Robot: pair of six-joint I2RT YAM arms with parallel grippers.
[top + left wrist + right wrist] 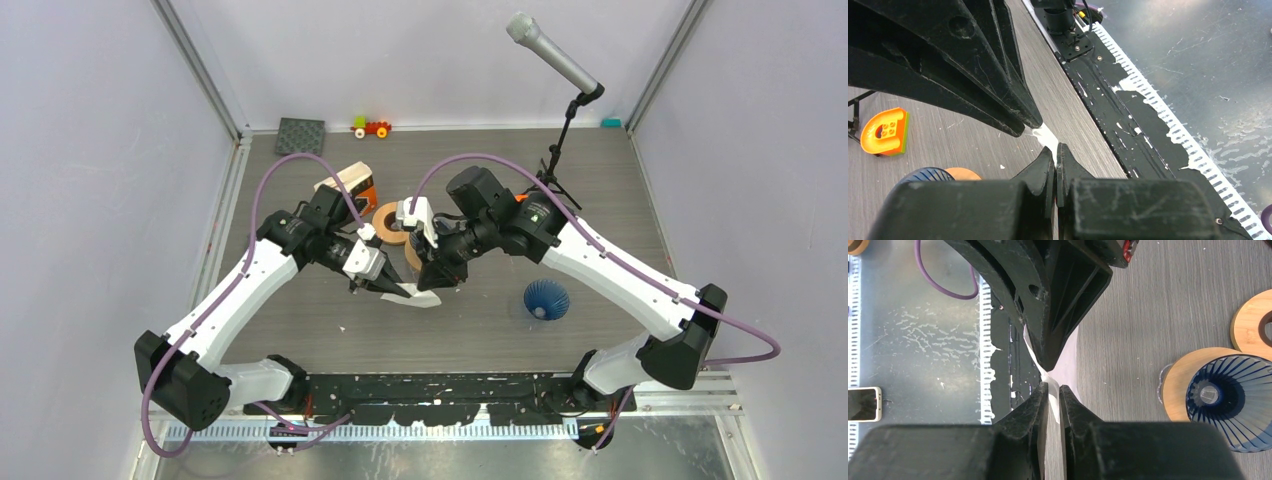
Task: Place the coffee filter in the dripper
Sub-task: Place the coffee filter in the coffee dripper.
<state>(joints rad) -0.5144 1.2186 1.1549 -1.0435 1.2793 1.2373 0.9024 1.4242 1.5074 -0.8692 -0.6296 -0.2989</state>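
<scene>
The white coffee filter [422, 298] is held high over the table's middle, between both grippers. My left gripper [400, 293] is shut on one edge of the filter [1048, 136], its tips [1055, 150] pressed together on the paper. My right gripper [428, 288] meets it from the other side. Its jaws [1052, 388] stand a narrow gap apart, with the filter's edge [1067, 367] between them. The left gripper's fingers [1048, 315] come in from above in the right wrist view. The blue ribbed dripper [546, 298] stands on the table to the right, on a round wooden base [1178, 385].
Wooden rings [388, 222] and an orange-and-wood block [352, 183] sit behind the grippers. A microphone stand [560, 150] rises at the back right. A toy car [371, 127] and a dark plate [300, 135] lie at the back edge. An orange U-shaped brick [884, 131] shows.
</scene>
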